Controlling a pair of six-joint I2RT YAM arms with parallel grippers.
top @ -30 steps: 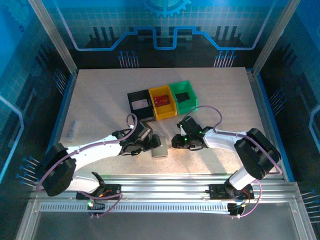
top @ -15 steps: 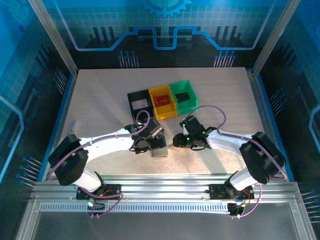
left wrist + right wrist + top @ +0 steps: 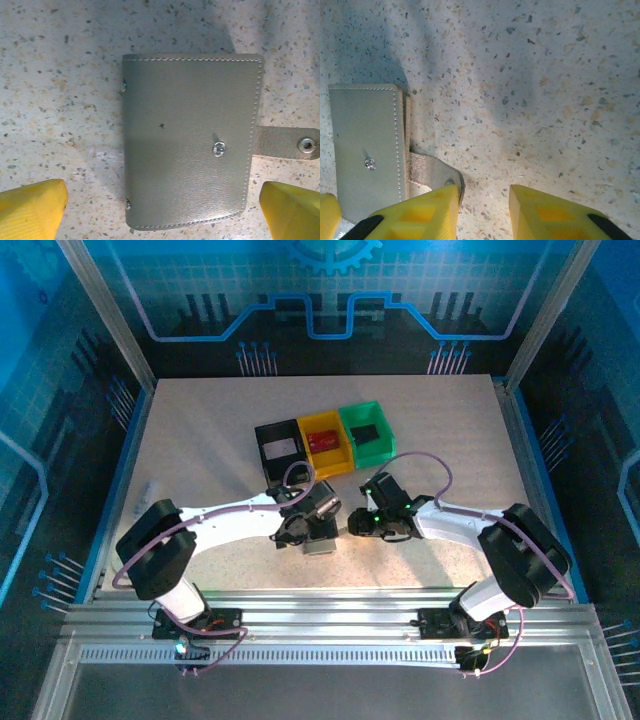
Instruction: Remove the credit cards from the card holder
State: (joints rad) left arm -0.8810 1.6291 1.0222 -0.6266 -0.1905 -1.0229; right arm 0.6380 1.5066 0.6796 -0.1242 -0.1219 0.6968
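My left claw [image 3: 162, 207] gapes wide, straddling the closed grey card holder [image 3: 190, 140] (flat by the worktop's [image 3: 60, 100] near edge). My right claw [image 3: 484, 212], partly open and empty, hovers at its strap [image 3: 432, 175].

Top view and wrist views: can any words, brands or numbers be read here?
No readable text anywhere.
The card holder: plain grey, stitching and a snap stud, no lettering.
The red card in the yellow bin, the whitish card in the black bin: too small to read.

The closed grey card holder [image 3: 190, 140] lies flat on the speckled table [image 3: 60, 75], strap [image 3: 287, 143] to the right, between wide-apart yellow fingers [image 3: 30, 207].
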